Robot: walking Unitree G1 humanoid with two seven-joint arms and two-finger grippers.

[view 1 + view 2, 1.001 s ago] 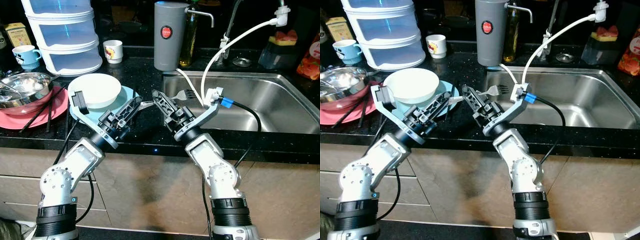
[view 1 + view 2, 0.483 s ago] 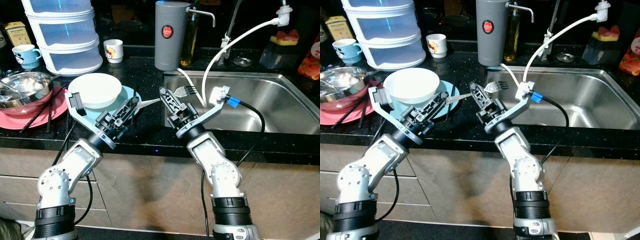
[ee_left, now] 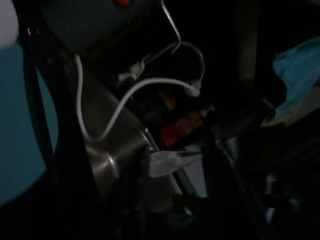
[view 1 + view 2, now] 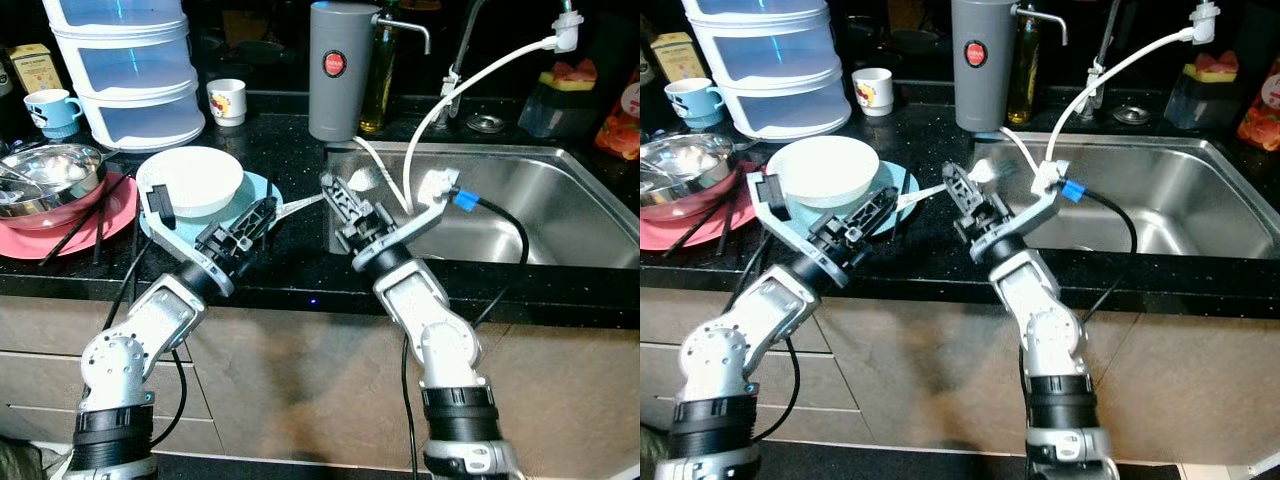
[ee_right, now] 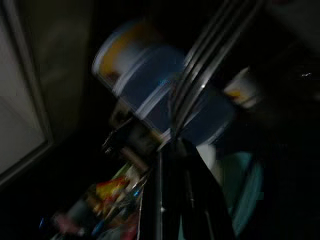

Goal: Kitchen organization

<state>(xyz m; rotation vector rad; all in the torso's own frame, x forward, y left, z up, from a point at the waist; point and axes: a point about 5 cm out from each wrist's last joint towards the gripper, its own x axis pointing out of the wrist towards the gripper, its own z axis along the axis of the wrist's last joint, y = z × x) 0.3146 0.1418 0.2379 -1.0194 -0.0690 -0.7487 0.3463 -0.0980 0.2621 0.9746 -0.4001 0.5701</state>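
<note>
Bare black counter [image 4: 290,150] between teal plate [image 4: 262,188] and sink [image 4: 520,200] rim, open up to the grey canister [image 4: 337,70] at the back edge. Both grippers crowd the front of that strip: left gripper [image 4: 262,212], right gripper [image 4: 340,198] at the sink's left rim. White hose [image 4: 470,85] arcs over the sink's left end. Sink basin free to the right. Left end blocked: white bowl [image 4: 190,180], steel bowl [image 4: 50,175] on pink plate [image 4: 112,212], stacked drawers [image 4: 125,70].

A black speckled countertop [image 4: 290,150] with a steel sink [image 4: 520,210] tops beige cabinet fronts [image 4: 300,380].
</note>
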